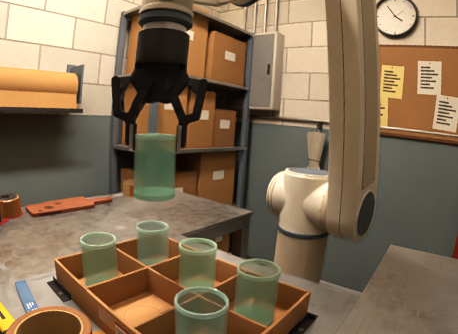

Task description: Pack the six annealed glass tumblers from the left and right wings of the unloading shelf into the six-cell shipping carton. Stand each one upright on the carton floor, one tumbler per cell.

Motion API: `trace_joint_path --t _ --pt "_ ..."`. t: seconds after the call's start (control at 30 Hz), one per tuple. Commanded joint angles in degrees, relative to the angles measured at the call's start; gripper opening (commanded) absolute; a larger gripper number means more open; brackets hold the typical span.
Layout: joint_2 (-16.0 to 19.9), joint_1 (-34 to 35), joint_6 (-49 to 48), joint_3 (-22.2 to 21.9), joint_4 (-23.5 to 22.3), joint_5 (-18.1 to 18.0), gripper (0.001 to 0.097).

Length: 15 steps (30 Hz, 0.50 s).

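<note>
A green glass tumbler (155, 166) hangs upright in the air well above the brown six-cell carton (175, 285), gripped near its rim by my closed gripper (156, 135). Several more green tumblers stand upright in the carton, one per cell: two in the far row (99, 257) (152, 241), one in the middle (197, 262), one at the right (257, 290) and one nearest the camera (201, 310). The cell at the near left (136, 302) holds no tumbler. The held tumbler hangs over the carton's far edge.
The table's right edge drops off beside the arm's white base (300, 225), with a second grey surface (410, 295) beyond. A cardboard roll (47, 321), a blue tool (25, 295) and an orange plate (65, 205) lie left of the carton. Shelves of boxes (200, 105) stand behind.
</note>
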Motion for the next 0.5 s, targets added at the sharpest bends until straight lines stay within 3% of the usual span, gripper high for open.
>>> trace_joint_path --t 0.0,0.47 --pt "0.43 0.45 0.52 -0.73 -0.02 0.19 0.0080" --pt "4.71 4.54 4.60 -6.63 -0.02 1.78 0.0080"
